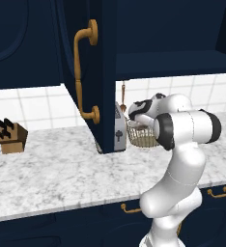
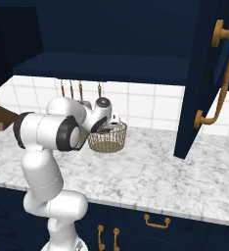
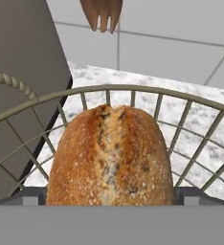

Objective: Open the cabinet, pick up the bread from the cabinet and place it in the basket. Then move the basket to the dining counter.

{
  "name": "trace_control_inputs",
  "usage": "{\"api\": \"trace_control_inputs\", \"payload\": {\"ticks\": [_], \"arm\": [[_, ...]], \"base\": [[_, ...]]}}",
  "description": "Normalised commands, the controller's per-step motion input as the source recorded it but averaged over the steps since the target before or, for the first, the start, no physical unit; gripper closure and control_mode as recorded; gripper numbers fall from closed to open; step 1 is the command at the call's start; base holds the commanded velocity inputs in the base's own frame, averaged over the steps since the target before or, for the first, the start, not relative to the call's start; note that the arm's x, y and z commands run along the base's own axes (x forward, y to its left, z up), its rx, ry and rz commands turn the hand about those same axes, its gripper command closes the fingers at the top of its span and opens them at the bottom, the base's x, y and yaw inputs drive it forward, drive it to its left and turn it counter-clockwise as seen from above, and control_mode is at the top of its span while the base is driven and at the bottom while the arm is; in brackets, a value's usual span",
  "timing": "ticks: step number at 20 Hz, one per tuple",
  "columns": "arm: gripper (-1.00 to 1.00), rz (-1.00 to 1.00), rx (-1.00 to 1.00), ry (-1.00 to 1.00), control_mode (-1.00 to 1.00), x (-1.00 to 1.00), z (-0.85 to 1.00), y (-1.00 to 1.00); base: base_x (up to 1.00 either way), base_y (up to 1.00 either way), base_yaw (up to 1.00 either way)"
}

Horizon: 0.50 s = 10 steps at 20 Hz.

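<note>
The gripper (image 2: 109, 126) sits at the basket's mouth with its jaws spread wide, one finger tip (image 3: 30, 197) showing on each side of the bread with neither pressing it. I judge the loaf let go rather than held.

Taking the basket as the landmark and working down in size: the cabinet (image 1: 173, 29) hangs above it, its door (image 1: 91, 72) swung out toward the room on the basket's left — open because the bread had to come out of there. The marbled countertop (image 1: 52, 169) carries the basket, and a grey toaster (image 1: 119, 129) stands just beside it on that same side. The basket (image 2: 107, 139) itself is upright near the tiled wall. The bread (image 3: 111, 155) lies inside the wire wall, crust split upward, so the placing step looks done; carrying the basket to the dining counter is left.

The hand view alone gives the loaf, the mesh around it and the tips apart — both base views have the white arm in front of the basket's inside. The base views supply the open door, and the left one a knife block (image 1: 9, 136) far off to the basket's left.
</note>
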Motion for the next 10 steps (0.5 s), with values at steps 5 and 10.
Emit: {"api": "trace_control_inputs", "payload": {"ticks": [5, 10], "arm": [[-1.0, 0.02, 0.0, -0.04, -1.0, 0.0, 0.01, 0.0], [-1.0, 0.01, 0.0, -0.05, -1.0, 0.01, 0.0, 0.03]], "base": [[0.0, 0.0, 0.0], [0.0, 0.0, 0.0]]}}
